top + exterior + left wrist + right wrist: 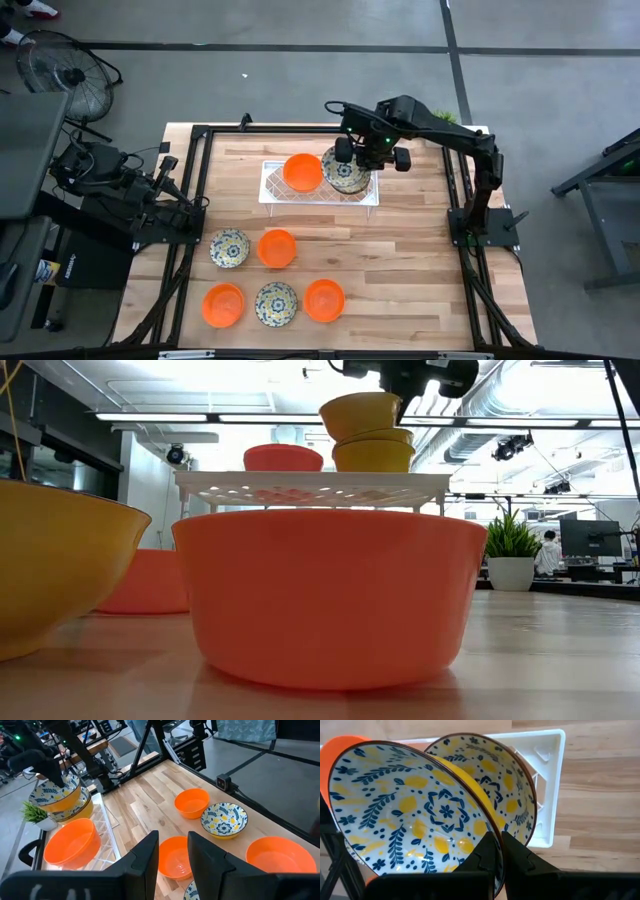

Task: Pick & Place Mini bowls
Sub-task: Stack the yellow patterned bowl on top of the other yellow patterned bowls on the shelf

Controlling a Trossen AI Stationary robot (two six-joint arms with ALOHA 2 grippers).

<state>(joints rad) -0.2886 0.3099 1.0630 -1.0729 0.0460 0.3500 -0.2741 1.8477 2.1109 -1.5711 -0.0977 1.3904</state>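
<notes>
A white tray (270, 196) stands at the far middle of the table. It holds an orange mini bowl (302, 171) and a floral mini bowl (520, 785). My right gripper (498, 836) is shut on a second floral bowl (410, 805), held tilted just over the first. I cannot tell whether the two bowls touch. Several more mini bowls rest on their bases on the near half: floral (229, 247), orange (277, 247), orange (223, 304), floral (277, 303), orange (324, 299). My left gripper (173, 845) waits nearly shut at the table's left edge. My right gripper pinches the upper floral bowl's wall at its rim (489, 831), one finger on the patterned inside and one on the yellow outside. The fingers come steeply from above. The bowl (360, 415) is tilted, its base low over the mouth of the bowl beneath (373, 455).
The table's black frame rails (200, 150) run along its left and right sides. Bare wood lies between the tray and the near bowls, and to the right of them. A fan (65, 65) and equipment stand off the table's left side.
</notes>
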